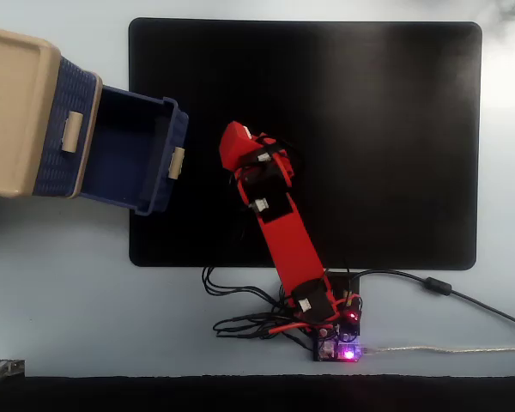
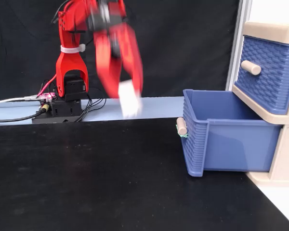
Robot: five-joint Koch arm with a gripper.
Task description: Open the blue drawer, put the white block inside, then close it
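The blue drawer [image 1: 129, 146] stands pulled out of the beige cabinet [image 1: 13, 112], its beige handle [image 1: 177, 163] facing the arm. In the other fixed view the open drawer [image 2: 221, 137] sits low at the right, and its inside shows no contents. My red gripper [image 2: 127, 94] hangs above the mat, left of the drawer and blurred by motion, shut on the white block [image 2: 129, 103]. From above, the gripper [image 1: 236, 142] is just right of the drawer front and hides the block.
A second navy drawer [image 2: 267, 72] sits shut above the open one. A black mat [image 1: 369, 129] covers most of the table. The arm's base [image 1: 335, 330] and its cables [image 1: 240, 322] lie at the near edge in the view from above.
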